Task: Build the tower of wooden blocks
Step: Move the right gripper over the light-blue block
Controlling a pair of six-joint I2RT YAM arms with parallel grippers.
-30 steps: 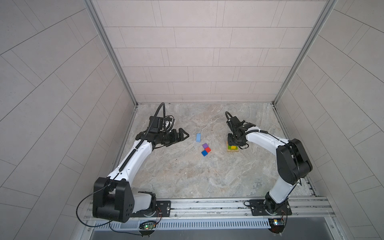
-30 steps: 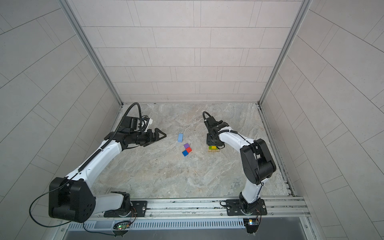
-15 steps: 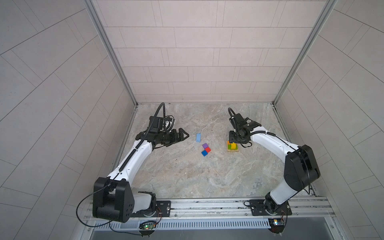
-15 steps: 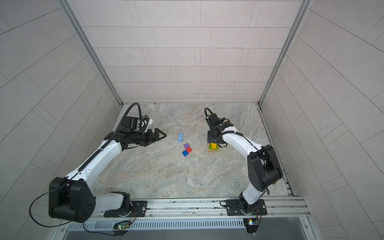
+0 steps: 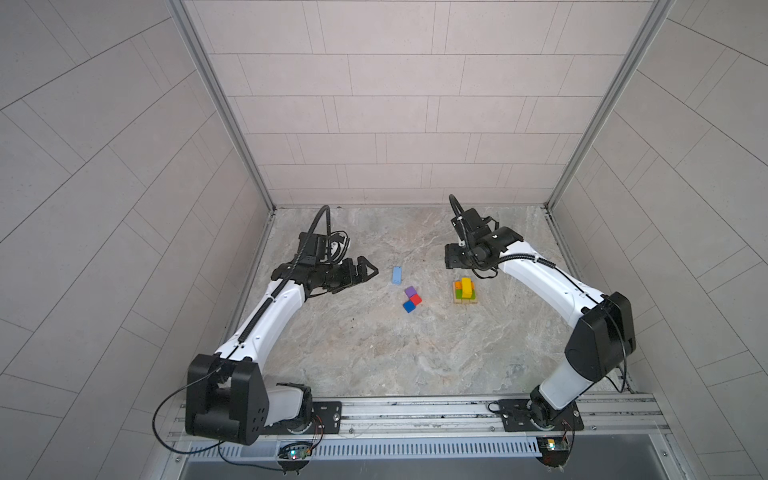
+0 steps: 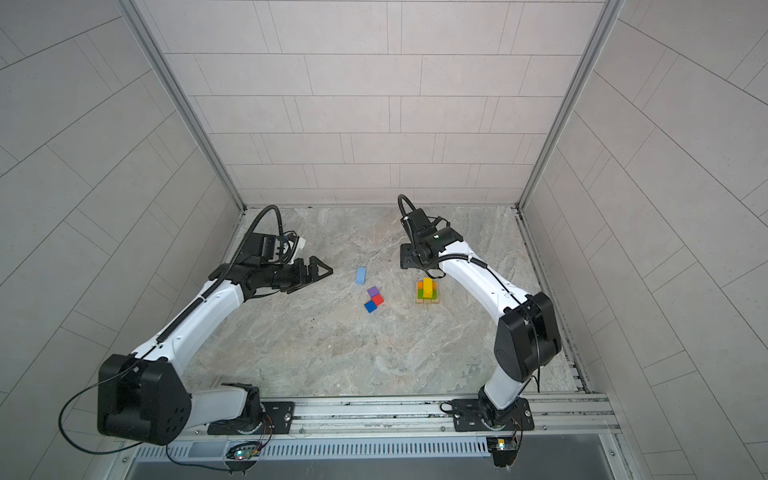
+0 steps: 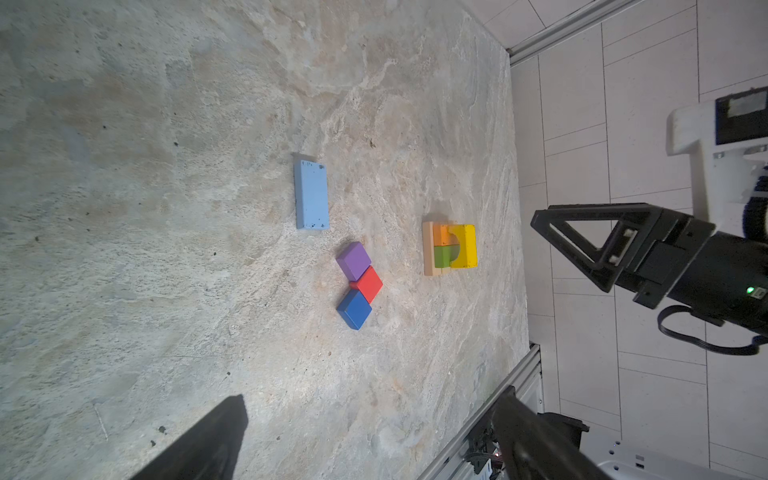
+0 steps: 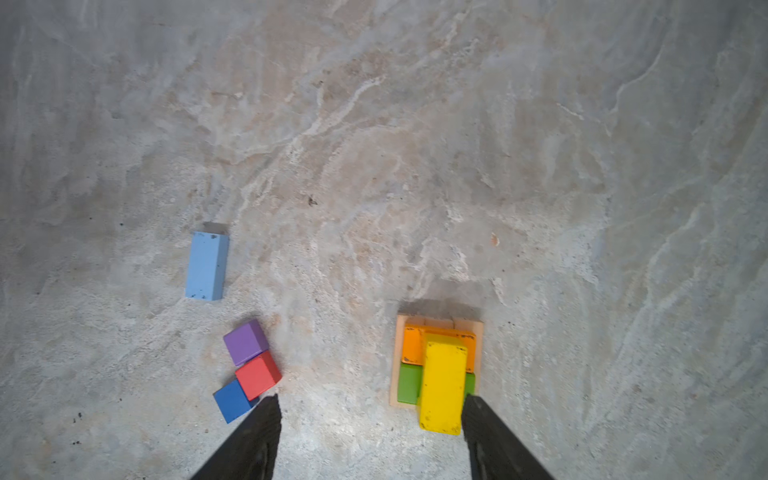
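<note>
The only writing in sight is a dark label (image 7: 742, 116) on the right arm's white housing, caught by the left wrist camera, and it is too blurred to read

The tower (image 5: 465, 291) stands on the bench (image 5: 374, 353) right of centre in both top views. It has a tan base (image 8: 395, 361), an orange block (image 8: 411, 345) and a green block (image 8: 409, 384) side by side on that, and a yellow block (image 8: 442, 382) laid across both. The right fingers (image 5: 456, 259) hang just up and left of the tower in the frame, spread apart and holding nothing. In the right wrist view the yellow block's near end lies just beside one finger tip. The left wrist view alone shows those fingers well clear above the tower.

The left fingers (image 5: 365, 274) sit left of centre, opened wide and empty, pointing toward the loose blocks. A light-blue block (image 5: 397, 275) lies flat between them and the tower. Just below it in the frame the purple cube (image 5: 410, 291), red cube (image 5: 416, 299) and blue cube (image 5: 409, 306) form a touching row, red in the middle.

Only the wrist views show the dark chips in the light-blue block's paint. The right wrist view also shows seams dividing the tan base into three pieces
</note>
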